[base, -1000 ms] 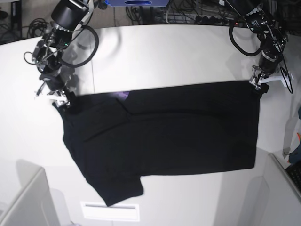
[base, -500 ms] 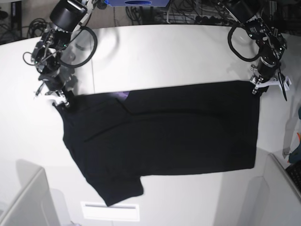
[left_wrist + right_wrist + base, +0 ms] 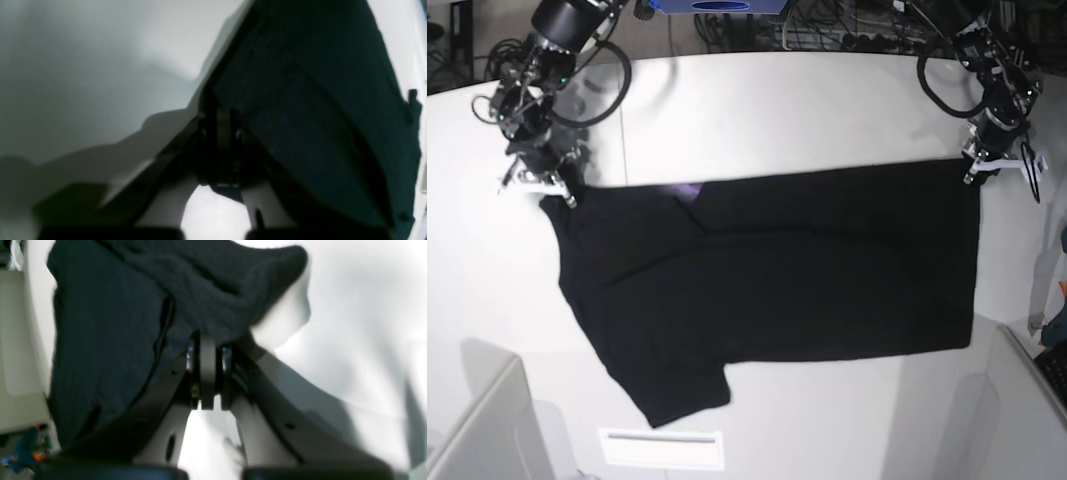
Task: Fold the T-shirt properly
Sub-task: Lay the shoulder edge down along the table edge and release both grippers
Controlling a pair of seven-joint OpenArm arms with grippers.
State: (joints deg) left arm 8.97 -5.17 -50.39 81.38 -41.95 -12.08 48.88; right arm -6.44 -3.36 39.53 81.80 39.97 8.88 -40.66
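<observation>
While the black shirt lies across the white tabletop, the left tool pinches one upper corner of it and the right tool pinches the other, both with fingers pressed together on cloth. The fabric is soft and matte, its far edge drawn into a long, nearly straight line between the tools, with shallow ridges near the right one and a lobed flap hanging toward the near side. The tabletop looks smooth, faintly glossy in places. A small purple patch shows at the far edge; the rest of any print is hidden. In both wrist views the tool bodies blur toward the bottom, and dark cloth makes the fingertips hard to separate.
</observation>
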